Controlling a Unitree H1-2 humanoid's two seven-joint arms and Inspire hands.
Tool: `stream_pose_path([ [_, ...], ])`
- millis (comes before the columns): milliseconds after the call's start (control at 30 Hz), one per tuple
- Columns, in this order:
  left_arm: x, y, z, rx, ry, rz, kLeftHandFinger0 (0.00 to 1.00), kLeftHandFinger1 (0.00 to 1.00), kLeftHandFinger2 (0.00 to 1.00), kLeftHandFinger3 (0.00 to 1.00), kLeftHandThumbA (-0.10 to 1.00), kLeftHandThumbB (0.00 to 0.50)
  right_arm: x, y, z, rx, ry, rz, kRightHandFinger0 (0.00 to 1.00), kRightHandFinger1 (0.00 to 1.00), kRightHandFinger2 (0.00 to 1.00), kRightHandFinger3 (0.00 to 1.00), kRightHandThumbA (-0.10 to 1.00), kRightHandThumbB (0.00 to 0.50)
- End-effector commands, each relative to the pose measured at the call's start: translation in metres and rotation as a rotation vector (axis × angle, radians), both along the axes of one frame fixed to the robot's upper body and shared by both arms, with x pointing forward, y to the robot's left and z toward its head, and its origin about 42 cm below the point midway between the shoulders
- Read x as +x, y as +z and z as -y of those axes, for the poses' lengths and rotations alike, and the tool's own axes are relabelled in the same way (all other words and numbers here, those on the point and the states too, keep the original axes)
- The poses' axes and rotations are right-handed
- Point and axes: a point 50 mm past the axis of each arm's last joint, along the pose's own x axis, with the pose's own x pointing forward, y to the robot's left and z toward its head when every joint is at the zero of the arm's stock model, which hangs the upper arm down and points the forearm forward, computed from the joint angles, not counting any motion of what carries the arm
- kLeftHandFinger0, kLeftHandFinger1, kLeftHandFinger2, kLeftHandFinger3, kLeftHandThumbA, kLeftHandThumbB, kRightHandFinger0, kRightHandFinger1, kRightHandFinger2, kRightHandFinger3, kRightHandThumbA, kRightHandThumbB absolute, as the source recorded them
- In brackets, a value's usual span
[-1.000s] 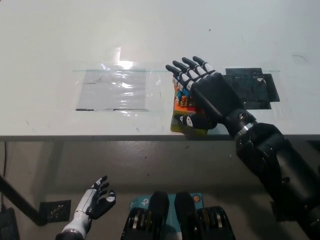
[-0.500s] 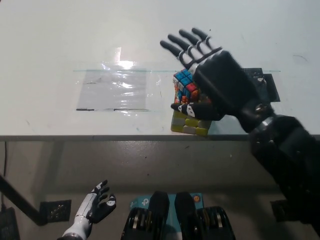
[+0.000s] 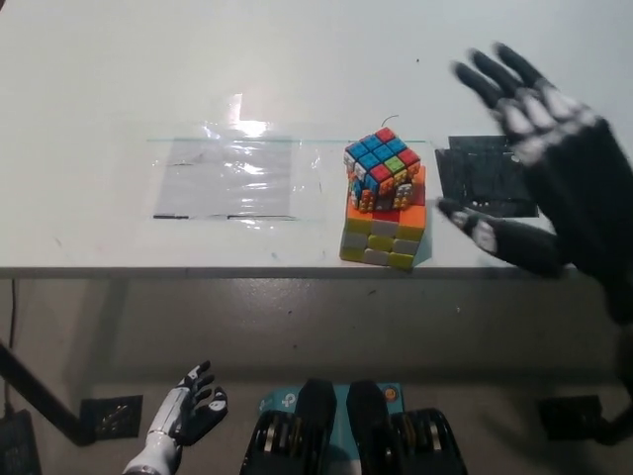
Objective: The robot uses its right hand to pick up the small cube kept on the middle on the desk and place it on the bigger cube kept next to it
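The small multicoloured cube [image 3: 382,168] sits on top of the bigger cube [image 3: 384,230], slightly turned against it, near the white desk's front edge [image 3: 198,259]. My black right hand [image 3: 554,168] is raised to the right of the stack, open with fingers spread and holding nothing, clear of both cubes. My white left hand [image 3: 186,416] rests low at the lower left, below the desk edge, with its fingers apart.
A clear plastic sheet [image 3: 227,178] lies taped on the desk left of the cubes. A dark patch [image 3: 485,173] lies on the desk right of the stack, partly behind my right hand.
My right hand has lifted off the cubes and drawn back to the right, opening wide. The small cube stays on the bigger cube, uncovered. The left hand has barely moved.
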Motion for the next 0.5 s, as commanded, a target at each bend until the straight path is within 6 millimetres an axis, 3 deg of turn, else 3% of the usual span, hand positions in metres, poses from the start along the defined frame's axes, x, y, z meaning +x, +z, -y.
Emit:
stream_pose_path([
  [0,0.010,0.011,-0.002,0.000,0.007,0.066,1.00,1.00,1.00,1.00,0.29,0.318,-0.015,-0.006,0.017,0.103,-0.028,0.024,0.48,0.87,1.00,1.00,0.68,0.224],
  [33,0.011,0.012,-0.002,0.001,0.007,0.066,1.00,1.00,1.00,1.00,0.28,0.316,-0.018,-0.014,0.020,0.138,-0.040,0.007,0.50,0.83,1.00,1.00,0.61,0.236],
  [100,0.011,0.014,-0.002,0.014,0.002,0.064,1.00,1.00,1.00,1.00,0.29,0.307,-0.026,-0.037,0.027,0.203,-0.093,-0.039,0.52,0.82,1.00,1.00,0.62,0.238],
  [133,0.010,0.015,-0.002,0.033,-0.006,0.064,1.00,1.00,1.00,1.00,0.31,0.300,-0.031,-0.057,0.030,0.230,-0.125,-0.071,0.50,0.79,1.00,1.00,0.56,0.203],
  [167,0.011,0.016,-0.003,0.036,-0.006,0.067,1.00,1.00,1.00,1.00,0.31,0.297,-0.034,-0.072,0.030,0.253,-0.156,-0.098,0.48,0.78,1.00,1.00,0.54,0.204],
  [333,0.012,0.016,-0.004,0.022,-0.007,0.074,1.00,1.00,1.00,1.00,0.30,0.298,-0.036,-0.105,0.026,0.323,-0.263,-0.166,0.46,0.72,0.97,1.00,0.56,0.196],
  [433,0.012,0.015,-0.004,0.017,-0.005,0.075,1.00,1.00,1.00,1.00,0.29,0.300,-0.035,-0.120,0.022,0.345,-0.273,-0.193,0.44,0.68,0.95,1.00,0.55,0.167],
  [467,0.012,0.015,-0.004,0.011,0.002,0.068,1.00,1.00,1.00,1.00,0.30,0.317,-0.033,-0.133,0.017,0.348,-0.300,-0.227,0.45,0.68,0.91,1.00,0.53,0.147],
])
